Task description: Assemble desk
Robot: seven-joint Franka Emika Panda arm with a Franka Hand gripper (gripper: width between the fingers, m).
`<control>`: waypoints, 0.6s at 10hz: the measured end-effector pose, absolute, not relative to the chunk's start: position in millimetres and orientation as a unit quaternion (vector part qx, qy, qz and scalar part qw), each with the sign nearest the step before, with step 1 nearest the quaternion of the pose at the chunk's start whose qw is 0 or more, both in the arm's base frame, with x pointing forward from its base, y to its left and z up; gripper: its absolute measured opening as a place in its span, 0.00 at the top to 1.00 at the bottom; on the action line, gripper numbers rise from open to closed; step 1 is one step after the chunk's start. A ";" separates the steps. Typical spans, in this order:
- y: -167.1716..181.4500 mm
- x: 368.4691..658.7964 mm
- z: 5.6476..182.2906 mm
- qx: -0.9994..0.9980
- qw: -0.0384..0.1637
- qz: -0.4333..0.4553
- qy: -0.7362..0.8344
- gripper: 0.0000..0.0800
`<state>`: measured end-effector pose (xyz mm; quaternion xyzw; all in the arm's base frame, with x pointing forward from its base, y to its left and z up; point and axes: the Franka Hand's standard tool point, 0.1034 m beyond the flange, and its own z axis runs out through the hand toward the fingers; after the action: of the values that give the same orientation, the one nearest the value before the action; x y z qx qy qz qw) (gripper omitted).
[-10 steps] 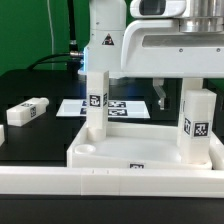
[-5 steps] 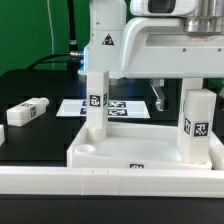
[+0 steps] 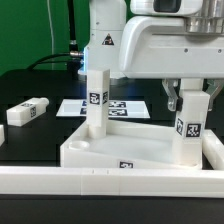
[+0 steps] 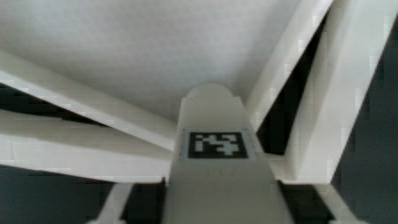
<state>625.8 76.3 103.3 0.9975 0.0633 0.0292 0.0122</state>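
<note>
At the exterior view's right end of the tabletop (image 3: pixel 85 155), gripped leg (image 3: pixel 193 128) standing upright on the tray floor, long axis vertical, tag facing outward. Directly over and around its top end, gripper (image 3: pixel 190 98), fingers (image 3: pixel 172 99) pressed to opposite sides of the leg, so closed on it. Leg axis and hand axis in line, hence any coming push or twist judged to run straight down that axis into the corner socket. From the wrist view, gripped leg (image 4: pixel 214 150) running away from the camera toward the tabletop. Count: one tabletop; four legs in view, namely gripped leg, second upright leg (image 3: pixel 95 100) toward the exterior view's left, and loose leg (image 3: pixel 25 111) lying flat on the black table (image 3: pixel 30 142), well apart; fourth leg only partly in view, at the exterior view's left edge. Behind, one marker board (image 3: pixel 125 105); in front, one border rail (image 3: pixel 100 186).
</note>
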 end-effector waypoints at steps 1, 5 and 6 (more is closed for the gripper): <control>76.6 625.8 103.3 0.998 0.011 0.029 0.045 0.64; 74.8 625.9 104.0 0.992 -0.004 0.031 -0.121 0.64; 75.4 625.7 103.3 0.983 -0.014 0.031 -0.179 0.64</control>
<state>625.7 75.4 103.3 0.9832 -0.1795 0.0309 -0.0138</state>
